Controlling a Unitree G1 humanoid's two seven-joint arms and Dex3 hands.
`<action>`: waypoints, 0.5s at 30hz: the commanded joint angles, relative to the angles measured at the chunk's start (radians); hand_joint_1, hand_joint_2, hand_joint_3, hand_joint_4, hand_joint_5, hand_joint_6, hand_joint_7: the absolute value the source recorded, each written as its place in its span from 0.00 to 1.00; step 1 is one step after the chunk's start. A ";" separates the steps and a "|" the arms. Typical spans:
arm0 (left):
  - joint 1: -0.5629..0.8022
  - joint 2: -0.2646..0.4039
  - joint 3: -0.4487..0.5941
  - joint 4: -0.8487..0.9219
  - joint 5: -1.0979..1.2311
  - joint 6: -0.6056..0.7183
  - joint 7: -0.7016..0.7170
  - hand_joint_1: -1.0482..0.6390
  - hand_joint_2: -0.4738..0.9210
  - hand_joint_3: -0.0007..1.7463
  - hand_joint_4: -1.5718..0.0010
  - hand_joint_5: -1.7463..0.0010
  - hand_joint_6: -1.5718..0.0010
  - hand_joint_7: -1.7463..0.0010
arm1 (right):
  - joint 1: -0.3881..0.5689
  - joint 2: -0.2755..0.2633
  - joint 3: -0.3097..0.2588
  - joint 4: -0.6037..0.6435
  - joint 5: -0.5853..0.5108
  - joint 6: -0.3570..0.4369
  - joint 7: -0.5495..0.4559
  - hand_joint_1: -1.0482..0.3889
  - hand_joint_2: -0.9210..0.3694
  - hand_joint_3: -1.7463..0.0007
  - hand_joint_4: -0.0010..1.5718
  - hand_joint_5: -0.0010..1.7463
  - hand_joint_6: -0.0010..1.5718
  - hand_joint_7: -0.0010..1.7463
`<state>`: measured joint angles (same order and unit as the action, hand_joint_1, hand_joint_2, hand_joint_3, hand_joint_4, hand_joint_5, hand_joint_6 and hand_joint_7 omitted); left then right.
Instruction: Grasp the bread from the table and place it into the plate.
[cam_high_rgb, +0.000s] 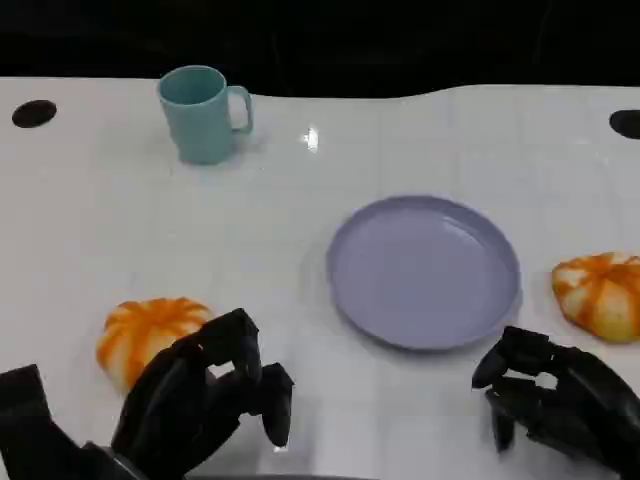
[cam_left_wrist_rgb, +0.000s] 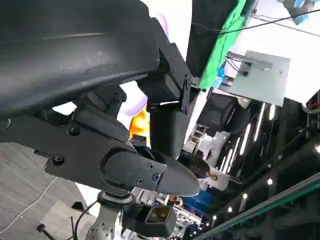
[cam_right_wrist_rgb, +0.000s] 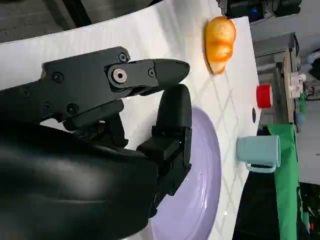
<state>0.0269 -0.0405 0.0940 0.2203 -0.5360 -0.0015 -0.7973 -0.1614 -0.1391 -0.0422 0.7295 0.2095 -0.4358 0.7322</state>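
Note:
Two orange-and-white striped breads lie on the white table. One bread (cam_high_rgb: 148, 335) is at the front left and the other bread (cam_high_rgb: 603, 293) at the far right edge. Between them sits the lavender plate (cam_high_rgb: 425, 270), with nothing on it. My left hand (cam_high_rgb: 205, 400) hovers just in front and to the right of the left bread, fingers loosely bent and holding nothing. My right hand (cam_high_rgb: 560, 395) hangs in front of the plate's right rim, also holding nothing. In the right wrist view my right hand (cam_right_wrist_rgb: 150, 115) lies over the plate (cam_right_wrist_rgb: 202, 200), with a bread (cam_right_wrist_rgb: 220, 37) beyond it.
A teal mug (cam_high_rgb: 205, 112) stands at the back left of the table, and the right wrist view shows the mug (cam_right_wrist_rgb: 257, 150) too. A small red object (cam_right_wrist_rgb: 264, 96) sits off the table's far side. Black holes mark the table's back corners (cam_high_rgb: 34, 113).

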 joint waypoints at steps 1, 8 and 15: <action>0.006 0.011 0.001 0.014 0.008 -0.033 -0.010 0.15 1.00 0.08 0.46 0.00 0.55 0.08 | 0.020 -0.015 0.004 0.004 -0.016 0.014 -0.009 0.36 0.00 0.85 0.42 1.00 0.42 0.80; 0.004 0.012 0.002 0.012 -0.008 -0.007 -0.004 0.15 1.00 0.07 0.46 0.00 0.56 0.07 | 0.019 -0.014 0.004 0.007 -0.013 0.009 -0.006 0.37 0.00 0.85 0.42 1.00 0.42 0.80; 0.002 0.012 0.003 0.012 0.000 -0.012 -0.008 0.15 1.00 0.07 0.46 0.00 0.55 0.08 | 0.017 -0.012 0.000 0.011 -0.006 0.020 -0.002 0.36 0.00 0.85 0.42 1.00 0.43 0.80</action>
<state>0.0269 -0.0400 0.0937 0.2258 -0.5381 0.0021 -0.7977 -0.1609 -0.1391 -0.0411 0.7290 0.2083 -0.4376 0.7299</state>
